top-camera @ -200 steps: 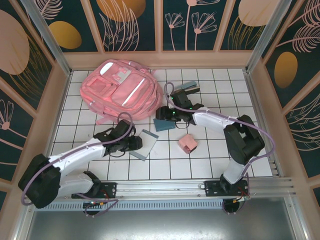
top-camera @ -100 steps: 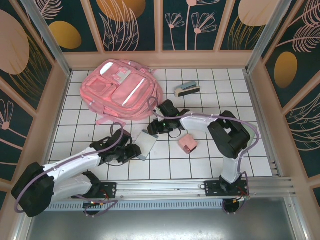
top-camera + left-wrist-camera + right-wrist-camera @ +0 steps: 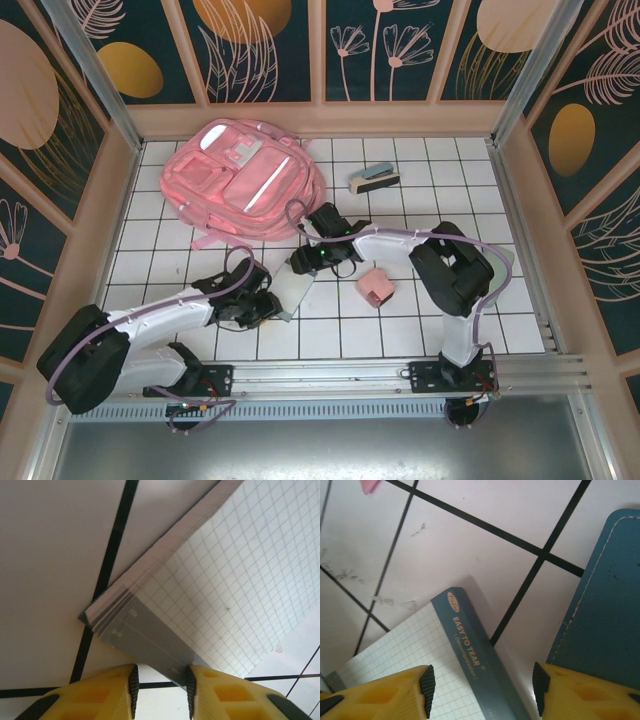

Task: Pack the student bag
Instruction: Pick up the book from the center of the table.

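Pink student bag lies far left on the worktop while you're fetching the grid pad: left jaws narrowly parted at its corner, right jaws wide and empty astride its binding, so next probably pinch and lift.

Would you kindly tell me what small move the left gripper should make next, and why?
Probably close the left gripper on the grid notepad: its corner lies between the open yellow fingers, unpinched, and the pad lies outside the student bag.
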Robot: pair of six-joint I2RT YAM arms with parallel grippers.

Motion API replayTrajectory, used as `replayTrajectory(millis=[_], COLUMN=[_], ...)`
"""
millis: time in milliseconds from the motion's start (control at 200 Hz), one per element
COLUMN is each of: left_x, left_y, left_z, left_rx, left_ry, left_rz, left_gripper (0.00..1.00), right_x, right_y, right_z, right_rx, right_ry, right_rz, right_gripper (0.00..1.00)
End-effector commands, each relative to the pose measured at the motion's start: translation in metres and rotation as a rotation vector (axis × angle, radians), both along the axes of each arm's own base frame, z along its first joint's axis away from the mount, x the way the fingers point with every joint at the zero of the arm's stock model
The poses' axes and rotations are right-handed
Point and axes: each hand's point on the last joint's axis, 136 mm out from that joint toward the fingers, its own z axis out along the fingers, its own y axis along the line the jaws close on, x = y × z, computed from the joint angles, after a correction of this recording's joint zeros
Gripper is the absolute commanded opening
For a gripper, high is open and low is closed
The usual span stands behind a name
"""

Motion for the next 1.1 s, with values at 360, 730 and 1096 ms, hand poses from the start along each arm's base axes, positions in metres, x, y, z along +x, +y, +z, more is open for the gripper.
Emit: replayTrajectory(millis=[360, 730, 1096], left_x=[0.006, 0.008, 0.009], left_y=[0.035, 0.032, 0.031], left_z=[-0.016, -0.021, -0.027], left_rx=[0.237, 0.243, 0.24], left_ry=[-0.016, -0.019, -0.022], left_rz=[0.008, -0.022, -0.028], left_gripper=[0.3, 0.29, 0.26], right_x=[-0.013, -0.042, -0.059], right_y=[-0.001, 0.002, 0.02], right_z=[0.0, -0.033, 0.053], right_rx=[-0.098, -0.09, 0.391], right_ry=[-0.028, 0.146, 0.355], right_rz=[0.007, 0.064, 0.184], right_gripper=[0.61, 0.6, 0.5])
